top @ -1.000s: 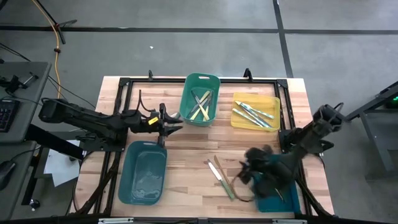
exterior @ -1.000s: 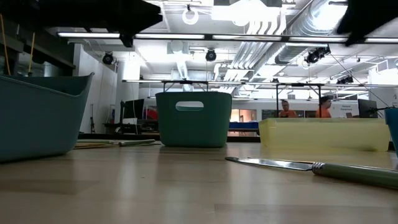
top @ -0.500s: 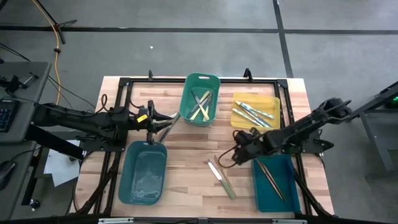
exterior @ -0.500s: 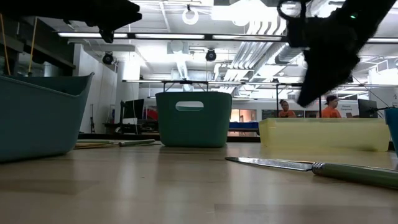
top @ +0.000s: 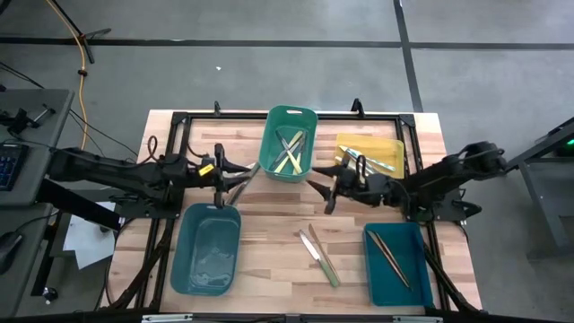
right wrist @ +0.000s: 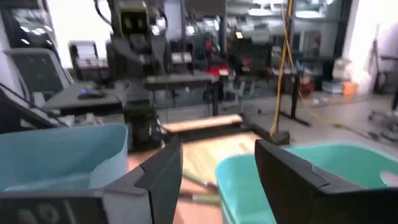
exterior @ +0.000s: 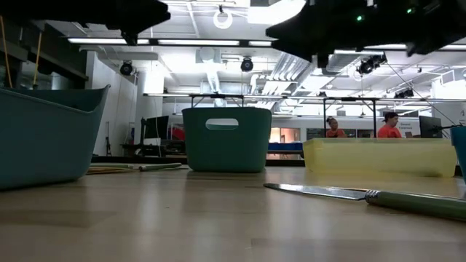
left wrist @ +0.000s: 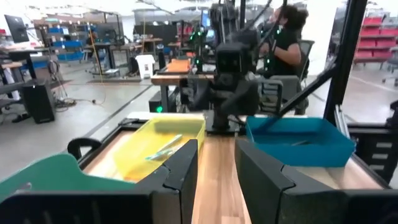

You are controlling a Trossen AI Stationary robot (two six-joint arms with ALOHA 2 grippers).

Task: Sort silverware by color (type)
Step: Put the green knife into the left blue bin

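Two pieces of silverware (top: 319,255) are left on the table (top: 269,224) around 6 o'clock. Our right hand (top: 323,188) has swung back to centre, spread and empty, so another pickup's likely; left hand (top: 235,182), half-spread, empty, waits at 9 o'clock.

Floor (top: 269,63): grey concrete, crossed by dark seams.
Table (top: 269,229): pale wooden planks inside a black frame.
Ceiling (exterior: 240,29): white, with exposed ducts and strip lights.
Side desk (top: 27,135): grey, left of the table.
Yellow cable (top: 82,54): trailing over the floor.
People (exterior: 364,125): two in orange tops, far off.
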